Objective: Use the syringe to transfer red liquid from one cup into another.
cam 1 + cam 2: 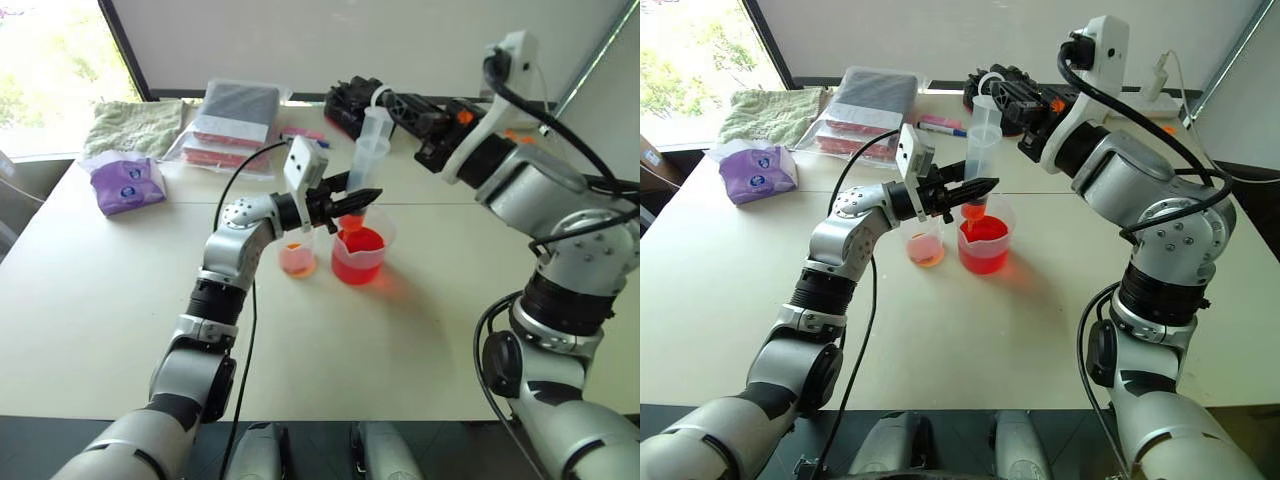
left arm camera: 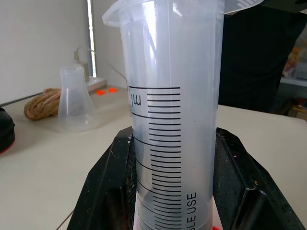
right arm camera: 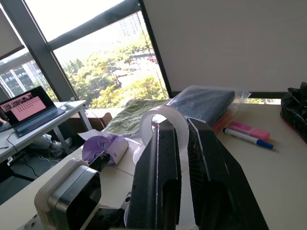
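Observation:
The clear syringe (image 1: 368,152) stands upright with its orange tip down in the red liquid (image 1: 983,240). That liquid fills the wide beaker (image 1: 358,256) at the table's middle. My left gripper (image 1: 975,190) is shut on the lower barrel; the printed scale of the syringe (image 2: 172,120) rises between its black fingers (image 2: 103,191). My right gripper (image 3: 176,127) is shut on the white ring at the plunger's top, above the barrel. The smaller cup (image 1: 297,258), pale orange at its bottom, stands just left of the beaker.
At the back left lie a purple tissue pack (image 1: 125,185), a green towel (image 1: 135,125) and a plastic bag of dark items (image 1: 235,125). A blue-capped pen (image 3: 247,138) and black equipment (image 1: 350,105) sit at the back. A frosted flask (image 2: 74,100) stands further off.

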Robot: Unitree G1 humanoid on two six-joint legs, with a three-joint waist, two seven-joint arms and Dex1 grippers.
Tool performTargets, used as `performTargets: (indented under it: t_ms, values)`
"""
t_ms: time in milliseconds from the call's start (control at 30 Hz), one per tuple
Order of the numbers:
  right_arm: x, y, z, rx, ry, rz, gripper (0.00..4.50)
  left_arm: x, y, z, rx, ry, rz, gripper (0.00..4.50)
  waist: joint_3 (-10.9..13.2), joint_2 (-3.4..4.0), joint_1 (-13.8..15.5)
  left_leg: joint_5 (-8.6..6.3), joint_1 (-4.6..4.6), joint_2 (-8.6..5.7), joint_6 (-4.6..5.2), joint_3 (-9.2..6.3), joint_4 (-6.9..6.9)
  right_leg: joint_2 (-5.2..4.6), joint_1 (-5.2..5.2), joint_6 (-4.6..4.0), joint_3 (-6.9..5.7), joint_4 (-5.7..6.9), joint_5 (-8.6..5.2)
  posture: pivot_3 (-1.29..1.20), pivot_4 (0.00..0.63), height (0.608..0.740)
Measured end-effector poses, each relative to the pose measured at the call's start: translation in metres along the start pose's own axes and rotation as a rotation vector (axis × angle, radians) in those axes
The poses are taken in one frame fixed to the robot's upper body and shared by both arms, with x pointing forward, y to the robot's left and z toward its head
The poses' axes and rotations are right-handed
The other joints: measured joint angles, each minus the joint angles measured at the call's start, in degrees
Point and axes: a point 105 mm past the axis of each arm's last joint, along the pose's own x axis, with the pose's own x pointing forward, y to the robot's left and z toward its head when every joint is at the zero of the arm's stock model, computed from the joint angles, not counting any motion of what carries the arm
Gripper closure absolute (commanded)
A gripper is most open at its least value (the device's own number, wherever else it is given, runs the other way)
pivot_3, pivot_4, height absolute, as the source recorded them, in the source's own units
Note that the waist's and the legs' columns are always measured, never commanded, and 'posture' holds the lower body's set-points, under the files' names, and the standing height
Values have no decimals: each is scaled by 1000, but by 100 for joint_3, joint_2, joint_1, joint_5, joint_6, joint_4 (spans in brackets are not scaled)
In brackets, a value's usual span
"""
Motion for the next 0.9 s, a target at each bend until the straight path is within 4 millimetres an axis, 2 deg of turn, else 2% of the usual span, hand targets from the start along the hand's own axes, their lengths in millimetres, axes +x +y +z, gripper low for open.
performTargets:
  t_ms: [300,433,567,733,900]
  values:
    - [-5,3,2,-19,-3,10,4458,2,-3,1,4,-7,-17,2971,0,0,5,0,-2,0,1,-1,-2,0,0,0,0,-7,0,0,150,740]
    - [-9,1,-2,-22,10,4,4458,2,-7,-5,-11,1,-32,2971,0,0,3,-1,-5,0,1,0,-4,0,0,0,0,-16,0,0,150,740]
    - [-10,3,-2,-14,11,21,2897,6,-13,-7,-19,0,-65,2971,0,0,4,-1,-6,0,1,-1,-6,0,0,0,0,-17,0,0,150,740]
    - [-13,-3,0,-30,12,-9,270,6,-16,-4,-14,-12,-85,2971,0,0,6,-1,-8,0,1,0,-7,0,0,0,0,-23,0,0,150,740]
    - [-17,-3,0,-38,24,4,270,7,-18,-4,-12,-11,-99,2971,0,0,6,-1,-10,0,1,0,-10,0,0,0,0,-31,0,0,150,740]
